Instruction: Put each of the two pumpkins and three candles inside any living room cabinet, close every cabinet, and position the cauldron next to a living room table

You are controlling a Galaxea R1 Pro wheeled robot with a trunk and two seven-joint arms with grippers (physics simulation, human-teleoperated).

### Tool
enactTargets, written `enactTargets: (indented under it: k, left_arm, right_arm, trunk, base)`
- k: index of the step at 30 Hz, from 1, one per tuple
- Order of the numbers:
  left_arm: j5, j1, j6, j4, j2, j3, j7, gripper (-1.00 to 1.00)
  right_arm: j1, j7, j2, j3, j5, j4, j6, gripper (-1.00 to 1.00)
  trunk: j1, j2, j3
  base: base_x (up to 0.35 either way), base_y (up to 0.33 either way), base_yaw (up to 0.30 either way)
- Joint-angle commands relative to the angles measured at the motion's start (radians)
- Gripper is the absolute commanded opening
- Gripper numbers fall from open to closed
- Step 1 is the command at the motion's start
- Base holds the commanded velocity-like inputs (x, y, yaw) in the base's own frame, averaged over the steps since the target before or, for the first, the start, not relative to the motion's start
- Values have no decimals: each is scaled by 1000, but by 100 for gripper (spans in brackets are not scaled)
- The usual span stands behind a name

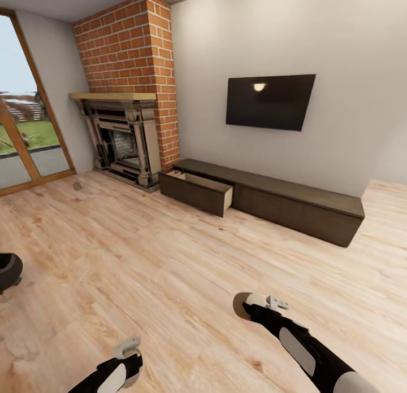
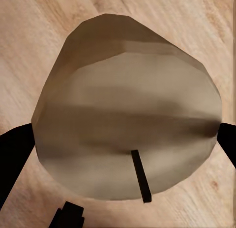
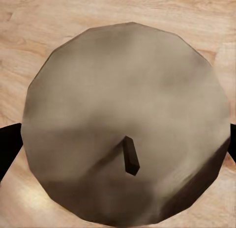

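Gripping a candle [image 2: 125, 120] each (wicks showing), both hands [image 1: 129, 348] [image 1: 263, 304] hover over floor.

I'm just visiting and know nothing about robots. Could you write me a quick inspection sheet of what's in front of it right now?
Surface: bare wood floor.
Job's things: cabinet along the wall, one drawer pulled open; a candle in the left gripper, another candle in the right gripper; black cauldron partly visible at the head view's left edge.
Clutter: small object on the floor by the fireplace, too small to tell.
Grippers: each closed on a candle.
Cables: nothing seen.
Surroundings: brick chimney, wall TV, glass door.
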Motion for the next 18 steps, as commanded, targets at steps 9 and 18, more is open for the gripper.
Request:
enactTargets:
  k: [9, 18]
  left_arm:
    - [6, 0, 4, -3, 1, -9, 8, -100]
    - [6, 0, 4, -3, 1, -9, 8, -100]
  right_arm:
    - [-1, -5, 0, 4, -5, -2, 1, -100]
    - [-1, 1, -1, 4, -6, -2, 1, -100]
  trunk:
    - [1, -1, -1]
    - [1, -1, -1]
  base:
    - [343, 0, 122]
    - [343, 0, 108]
